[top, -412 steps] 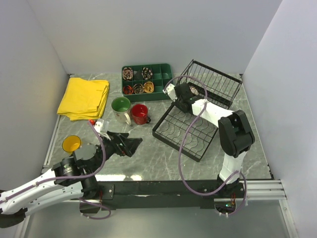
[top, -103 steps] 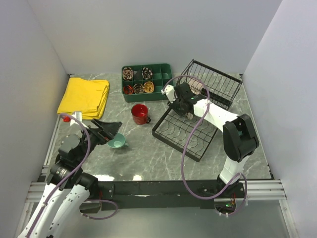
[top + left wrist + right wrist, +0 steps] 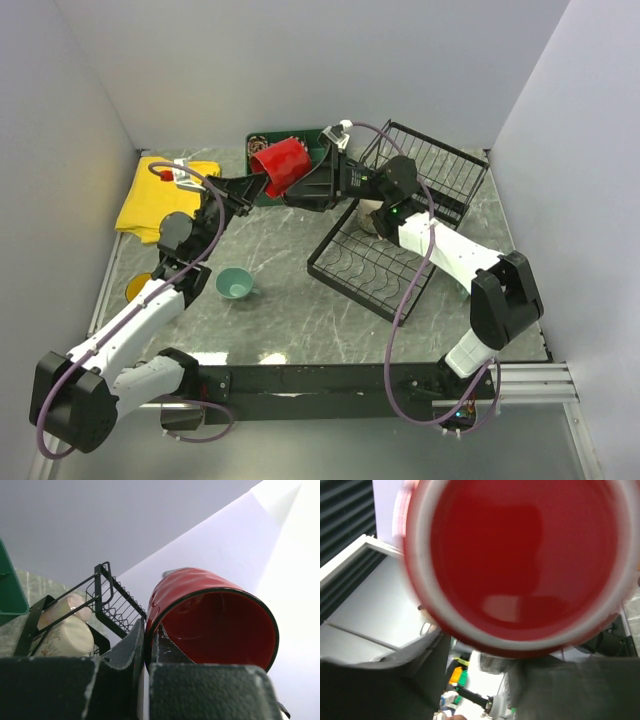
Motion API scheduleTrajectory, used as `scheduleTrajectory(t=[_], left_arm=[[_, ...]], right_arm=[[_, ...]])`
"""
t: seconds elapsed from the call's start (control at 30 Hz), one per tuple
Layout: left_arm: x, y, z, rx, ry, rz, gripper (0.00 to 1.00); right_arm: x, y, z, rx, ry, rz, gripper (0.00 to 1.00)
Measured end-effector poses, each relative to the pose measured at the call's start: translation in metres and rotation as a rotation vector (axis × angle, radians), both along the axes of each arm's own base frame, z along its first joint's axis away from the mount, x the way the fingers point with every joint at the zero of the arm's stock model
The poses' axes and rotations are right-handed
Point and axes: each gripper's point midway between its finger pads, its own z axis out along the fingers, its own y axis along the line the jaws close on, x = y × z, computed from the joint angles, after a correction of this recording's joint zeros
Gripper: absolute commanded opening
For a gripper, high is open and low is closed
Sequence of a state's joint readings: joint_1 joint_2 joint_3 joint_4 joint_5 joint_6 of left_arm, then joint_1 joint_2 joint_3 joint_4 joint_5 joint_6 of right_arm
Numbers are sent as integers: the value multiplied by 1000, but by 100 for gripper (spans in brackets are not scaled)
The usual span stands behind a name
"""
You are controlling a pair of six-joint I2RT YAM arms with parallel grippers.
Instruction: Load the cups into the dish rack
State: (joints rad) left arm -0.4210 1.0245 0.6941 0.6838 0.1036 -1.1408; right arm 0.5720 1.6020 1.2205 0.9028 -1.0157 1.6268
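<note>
A red cup [image 3: 283, 165] hangs in the air on its side above the table's back. My left gripper [image 3: 256, 184] is shut on its rim wall [image 3: 148, 630], one finger inside the red cup [image 3: 215, 620] and one outside. My right gripper [image 3: 314, 181] meets it from the right. In the right wrist view the red cup's base [image 3: 520, 560] fills the frame, with the right gripper [image 3: 480, 655] closing at its lower edge. A small teal cup [image 3: 234, 284] sits upright on the table. A yellow cup [image 3: 140, 288] peeks out beside my left arm. The black dish rack [image 3: 380, 268] holds a cream cup [image 3: 67, 637] and a beige-pink cup [image 3: 64, 607].
A green compartment tray [image 3: 262, 146] lies under the raised cup, mostly hidden. A folded yellow cloth [image 3: 150, 205] lies at the back left under my left arm. The rack's angled back tier [image 3: 440, 170] rises at the back right.
The red cup has left the table and now hangs above the green tray in my left gripper. My right arm swung from the rack to it and is closing. The teal cup stays on the table.
</note>
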Motion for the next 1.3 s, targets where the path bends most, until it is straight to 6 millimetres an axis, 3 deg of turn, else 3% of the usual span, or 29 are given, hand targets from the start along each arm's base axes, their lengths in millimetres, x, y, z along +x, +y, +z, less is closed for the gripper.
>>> scheduleTrajectory(t=[0.07,0.4,0.5,0.53,0.6,0.63,0.67,0.73,0.77,0.87,1.03,1.17,1.3], left_arm=[[-1,0,3,-6,-8,5,1],[1,-3,1,48,-24,49,1],[1,-4,1,59,-31,57,1],[1,-4,2,61,-36,58,1],[1,-4,3,62,-42,59,4],[1,-4,2,63,-41,58,7],[1,-4,2,63,-41,57,22],[0,-4,1,65,-38,55,39],[0,-6,1,70,-39,49,53],[-6,-12,2,70,-46,12,70],[-13,-15,-1,90,-37,-15,84],[-27,-6,4,111,-46,-2,99],[-49,13,3,137,-49,41,96]], right_arm=[[1,2,-4,-4,24,-5,33],[7,5,-12,-20,66,-31,34],[7,5,-14,-24,65,-33,12],[7,5,-15,-30,72,-29,0],[8,6,-16,-34,79,-29,0],[8,5,-16,-33,74,-30,0],[9,4,-16,-32,72,-33,0],[9,3,-16,-30,65,-34,0],[9,3,-17,-31,59,-34,0],[13,1,-24,-42,49,-49,0],[21,-7,-36,-78,10,-83,0],[25,-18,-42,-122,-67,-123,0],[29,-33,-51,-189,-171,-180,0]])
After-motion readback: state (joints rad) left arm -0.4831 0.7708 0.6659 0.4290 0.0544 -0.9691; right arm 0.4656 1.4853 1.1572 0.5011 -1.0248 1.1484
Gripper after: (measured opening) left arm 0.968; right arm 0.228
